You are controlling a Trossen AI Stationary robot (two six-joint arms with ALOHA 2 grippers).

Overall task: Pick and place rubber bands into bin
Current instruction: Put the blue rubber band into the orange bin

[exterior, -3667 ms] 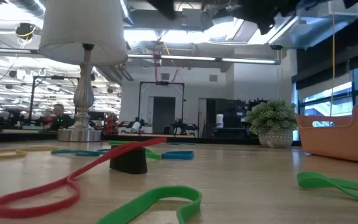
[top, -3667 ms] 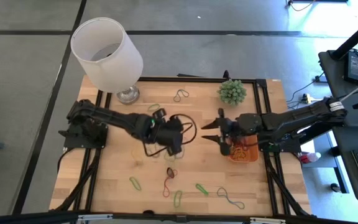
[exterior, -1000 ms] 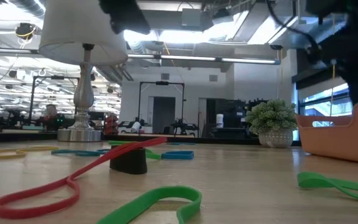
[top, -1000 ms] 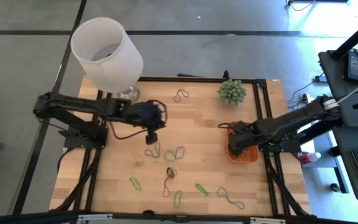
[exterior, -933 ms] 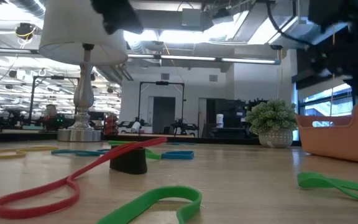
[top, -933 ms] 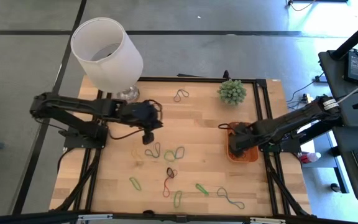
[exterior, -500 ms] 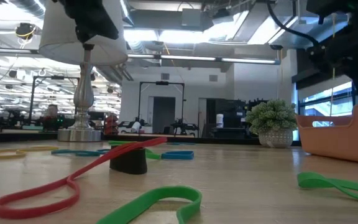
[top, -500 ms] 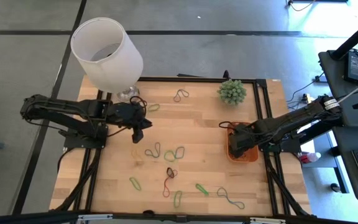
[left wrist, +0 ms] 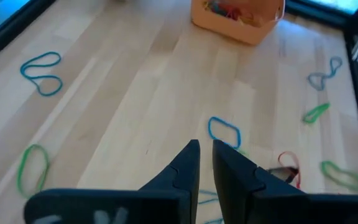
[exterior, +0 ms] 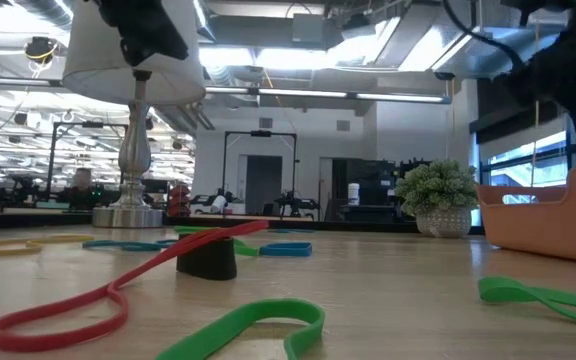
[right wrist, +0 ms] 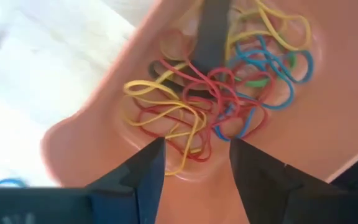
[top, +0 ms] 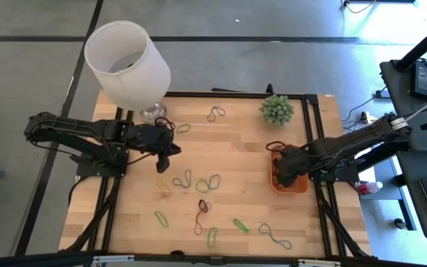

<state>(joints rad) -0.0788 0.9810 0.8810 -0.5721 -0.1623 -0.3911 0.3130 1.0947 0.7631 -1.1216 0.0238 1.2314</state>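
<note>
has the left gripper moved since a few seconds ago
Yes. In the high view the left gripper has pulled back from the table's middle toward the lamp side, away from the bin.
</note>
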